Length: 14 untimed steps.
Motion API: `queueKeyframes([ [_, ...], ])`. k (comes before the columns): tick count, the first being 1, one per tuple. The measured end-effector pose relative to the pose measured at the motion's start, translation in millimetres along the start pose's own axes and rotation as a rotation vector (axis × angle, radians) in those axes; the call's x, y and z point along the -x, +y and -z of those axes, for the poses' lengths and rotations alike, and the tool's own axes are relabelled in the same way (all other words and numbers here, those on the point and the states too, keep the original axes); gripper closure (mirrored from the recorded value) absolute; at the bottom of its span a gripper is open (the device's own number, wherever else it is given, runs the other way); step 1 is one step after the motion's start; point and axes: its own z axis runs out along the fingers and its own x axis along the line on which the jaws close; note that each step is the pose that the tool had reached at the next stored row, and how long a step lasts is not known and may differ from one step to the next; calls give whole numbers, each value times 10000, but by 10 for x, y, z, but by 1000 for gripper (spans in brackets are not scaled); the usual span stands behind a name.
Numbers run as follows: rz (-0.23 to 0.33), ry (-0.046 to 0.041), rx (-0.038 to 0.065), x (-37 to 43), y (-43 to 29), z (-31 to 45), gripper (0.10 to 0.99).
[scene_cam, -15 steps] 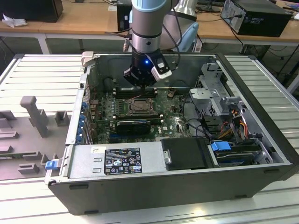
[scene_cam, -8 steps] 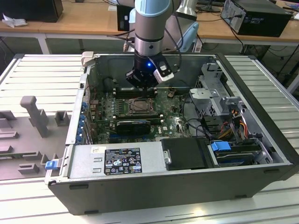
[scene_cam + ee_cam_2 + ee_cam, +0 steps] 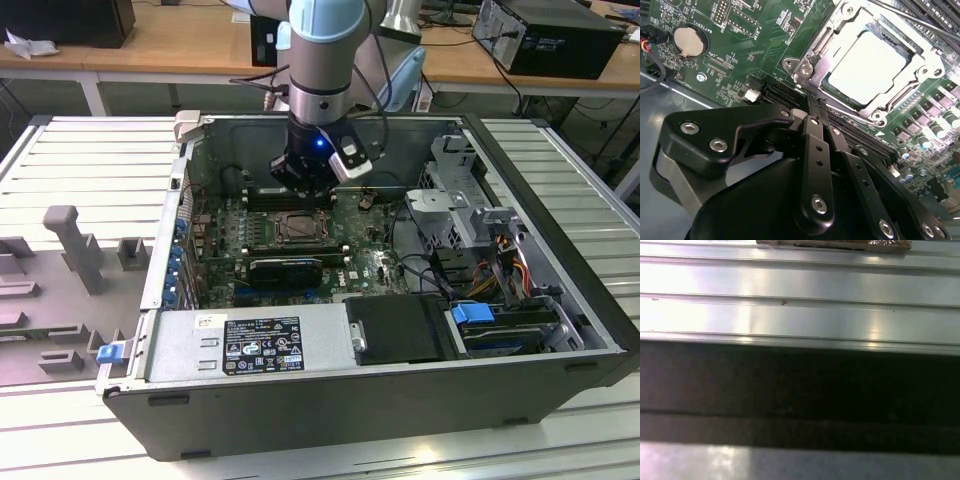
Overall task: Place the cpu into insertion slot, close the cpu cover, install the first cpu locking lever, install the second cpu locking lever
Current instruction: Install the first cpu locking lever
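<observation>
The open computer case (image 3: 560, 300) lay on its side on a ribbed metal surface (image 3: 80, 160), with the green circuit board (image 3: 225, 240) exposed inside. In the exterior view the arm reached down into the case, and the tool (image 3: 303, 180) hung low over the board near the case's far wall, just beyond the insertion slot (image 3: 298, 228).

In the second wrist view the tool (image 3: 812, 107) had its black fingers (image 3: 815, 150) drawn narrow, the tips close together with nothing between them. The tips sat just above a long black slot (image 3: 790, 95) on the board, right beside the near edge of the socket's metal rim.

The cpu (image 3: 867, 65) rested in the insertion slot (image 3: 805, 70), its pale silvery face upward. The cpu cover (image 3: 912, 75) lay down flat around it, framing the chip through the centre cutout. A thin metal lever (image 3: 920, 20) ran past the far side of the cover; whether it was latched I could not tell.

A round coin battery (image 3: 689, 40) sat on the board well apart from the socket, towards the case wall.

In the first wrist view, ribbed metal panels (image 3: 800, 285) showed above a dark band.
</observation>
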Motion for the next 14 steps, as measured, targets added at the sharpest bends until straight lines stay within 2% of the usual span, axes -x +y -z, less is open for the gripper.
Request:
queueKeyframes([
  [4, 5, 9, -200, 1, 0, -16, 980],
  [6, 9, 11, -208, 1, -2, -41, 980],
  [8, 11, 11, -170, 0, -4, -42, 980],
  [10, 13, 2, -15, 3, -2, -42, 980],
  [11, 12, -1, -1, 3, -1, -35, 980],
  [13, 12, 0, -3, 3, 3, 8, 980],
  [14, 12, 1, -5, 3, 8, 80, 980],
])
